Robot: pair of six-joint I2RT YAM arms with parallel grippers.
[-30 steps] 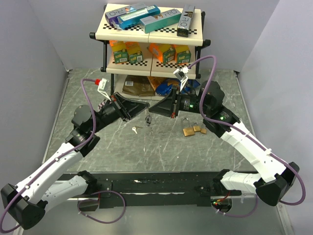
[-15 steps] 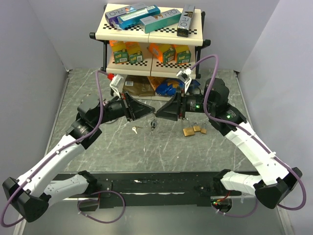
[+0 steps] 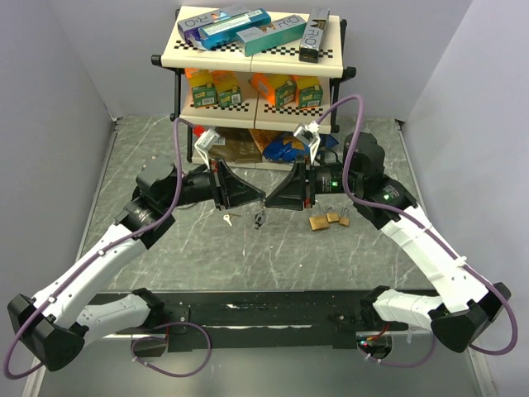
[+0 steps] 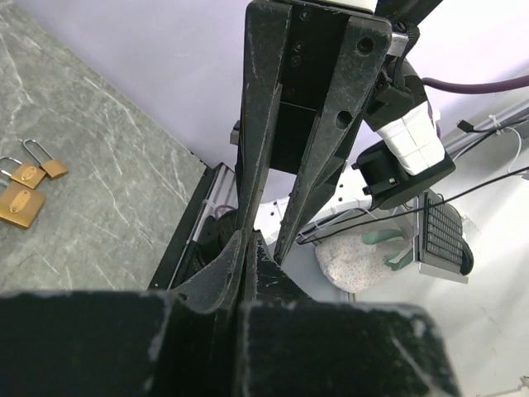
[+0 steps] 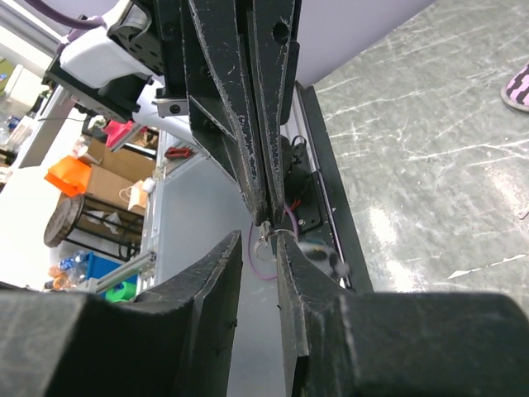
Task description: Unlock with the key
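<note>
Top external view, centre of the frame: we see the two black arms meeting fingertip to fingertip above the grey marbled table (image 3: 331, 256). The left gripper (image 3: 261, 197) points in from the left of the frame and is clenched tight, its two fingers pressed flat together. We cannot tell whether anything thin is pinched between them. The right gripper (image 3: 270, 201) points in from the right with its jaws parted, grasping nothing that we can make out.

Just below the two tips in the frame is a small dark key fob; we cannot tell whether it hangs from the left gripper or lies on the table. A small silver key (image 3: 226, 219) lies on the table to the left of that fob, apart from both grippers. Right of centre, three brass padlocks (image 3: 318, 222) lie close together on the table, near the right arm's wrist.

In the right wrist view, our own two fingers fill the bottom of the frame with a clear gap between them. The left gripper's closed fingers reach down from the top to a point at that gap. A tiny silvery bit shows at that point, too small to name, with a blurred grey shape just to its right.

At the top of the overhead frame stands a cream shelf rack (image 3: 248, 64) carrying coloured boxes (image 3: 235, 26).
</note>
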